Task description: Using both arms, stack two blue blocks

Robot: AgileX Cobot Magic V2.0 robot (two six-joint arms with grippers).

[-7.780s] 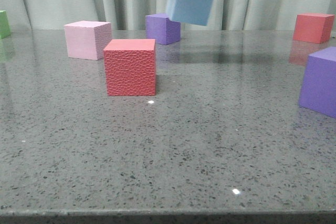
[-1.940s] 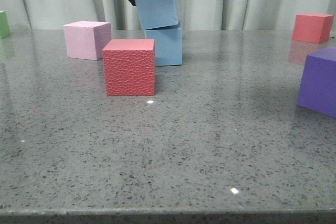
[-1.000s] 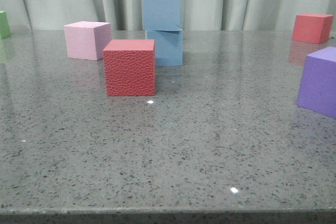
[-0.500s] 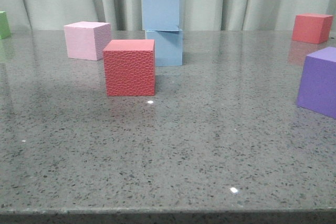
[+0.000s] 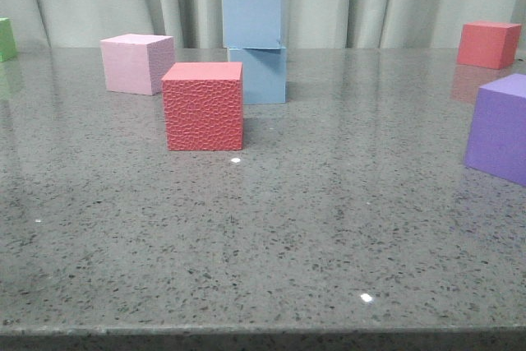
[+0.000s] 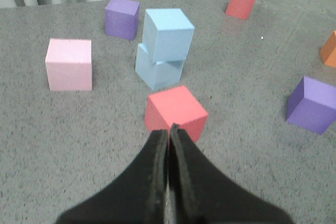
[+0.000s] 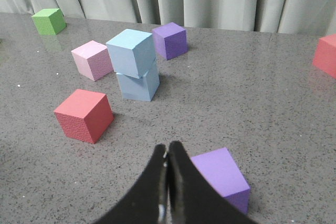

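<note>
Two pale blue blocks stand stacked behind the red textured cube [image 5: 203, 105]. The upper blue block [image 5: 253, 14] rests on the lower blue block [image 5: 261, 76], turned a little against it. The stack also shows in the left wrist view, upper block [image 6: 168, 34] on lower block [image 6: 158, 72], and in the right wrist view, upper block [image 7: 131, 52] on lower block [image 7: 138, 85]. My left gripper [image 6: 169, 129] is shut and empty, held back above the near side of the red cube [image 6: 176, 113]. My right gripper [image 7: 167, 147] is shut and empty, next to a purple cube [image 7: 220, 177]. Neither gripper shows in the front view.
A pink cube [image 5: 136, 62] stands left of the stack. A purple cube [image 5: 500, 127] is at the right, a red cube [image 5: 489, 43] at the far right and a green cube [image 5: 6, 37] at the far left. Another purple cube [image 6: 122, 18] stands behind the stack and an orange cube [image 6: 329, 50] at the right edge.
Earlier a gripper carried a blue block and one set it tilted on the other. The grippers have let go and left the front view. The stack has stood still for the last second.
</note>
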